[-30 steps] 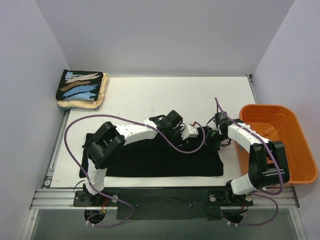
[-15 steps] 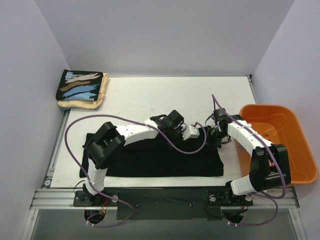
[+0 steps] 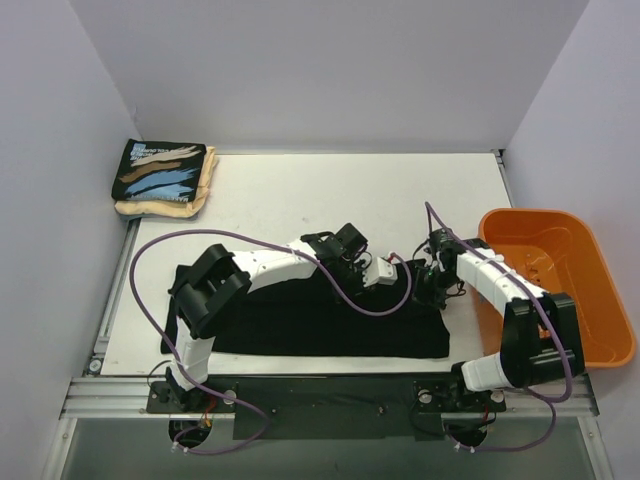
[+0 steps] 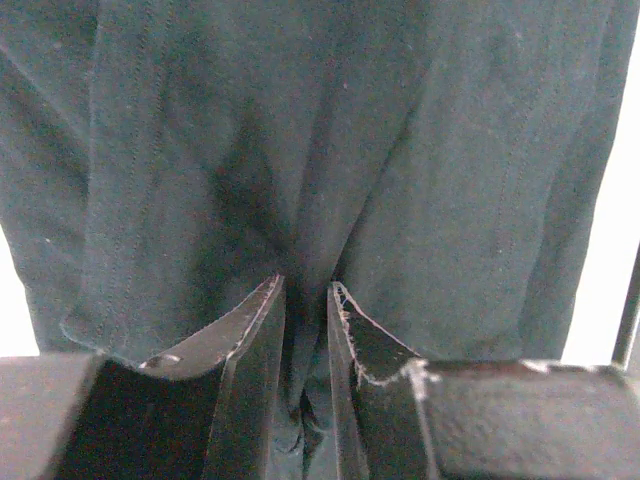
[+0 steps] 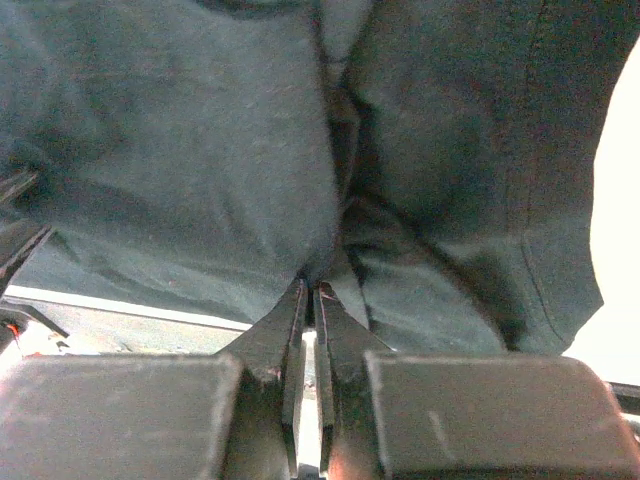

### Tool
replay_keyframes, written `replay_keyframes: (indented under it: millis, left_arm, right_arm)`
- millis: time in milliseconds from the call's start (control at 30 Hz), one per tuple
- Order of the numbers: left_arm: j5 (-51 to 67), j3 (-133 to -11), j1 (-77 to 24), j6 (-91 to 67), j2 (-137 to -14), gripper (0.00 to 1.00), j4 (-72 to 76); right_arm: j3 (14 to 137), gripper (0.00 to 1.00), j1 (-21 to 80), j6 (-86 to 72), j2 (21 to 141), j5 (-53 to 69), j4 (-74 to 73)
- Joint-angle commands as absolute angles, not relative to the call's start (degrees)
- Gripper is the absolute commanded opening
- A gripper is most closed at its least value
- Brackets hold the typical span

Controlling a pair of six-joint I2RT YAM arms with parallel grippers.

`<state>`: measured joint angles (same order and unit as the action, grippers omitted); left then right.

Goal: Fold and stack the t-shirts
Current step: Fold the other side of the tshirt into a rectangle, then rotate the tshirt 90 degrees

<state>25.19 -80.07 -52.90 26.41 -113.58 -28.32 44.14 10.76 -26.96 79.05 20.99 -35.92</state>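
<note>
A plain black t-shirt (image 3: 320, 325) lies spread at the table's near edge. My left gripper (image 3: 372, 272) is shut on a pinch of its cloth near the far right part; the left wrist view shows black cloth (image 4: 300, 180) bunched between the fingers (image 4: 255, 330). My right gripper (image 3: 432, 285) is shut on the shirt's far right corner; the right wrist view shows cloth (image 5: 200, 160) pinched at the fingertips (image 5: 295, 300). A folded black brush-stroke print t-shirt (image 3: 160, 170) lies on a folded cream one (image 3: 205, 185) at the far left corner.
An orange plastic basket (image 3: 590, 300) stands at the right edge of the table, close to the right arm. Purple cables loop over both arms. White walls close in the table on three sides.
Both grippers have moved toward the near edge with the shirt's far edge pinched in them. The black cloth has slid slightly toward the near edge.
</note>
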Motion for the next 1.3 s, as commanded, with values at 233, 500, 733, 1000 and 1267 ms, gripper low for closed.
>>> replay_keyframes:
  millis: [233,500,733,1000,1267]
  left_arm:
    - [30.41,-82.44,-52.91,30.76,-110.65,0.46,-34.10]
    - [34.09,-86.65,-51.60,34.89,-109.95,0.65,-42.00]
    - [41.73,-93.07,-44.85,39.12,-107.85,0.79,-56.33]
    - [29.82,-81.40,-24.38,26.91,-102.57,0.20,-46.68]
    - [19.26,-64.09,-9.33,27.68,-96.51,0.01,-39.47]
  right_arm:
    - [41.75,0.00,10.45,-29.09,79.81,21.27,-36.91]
    - [44.10,0.41,6.07,-27.69,77.80,18.13,-41.20]
    - [60.28,0.40,6.76,-21.80,77.33,12.22,-45.01]
    - [67.31,0.00,7.03,-22.32,96.04,13.89,-34.02]
    - [69.61,0.00,5.01,-23.82,107.39,8.97,-32.52]
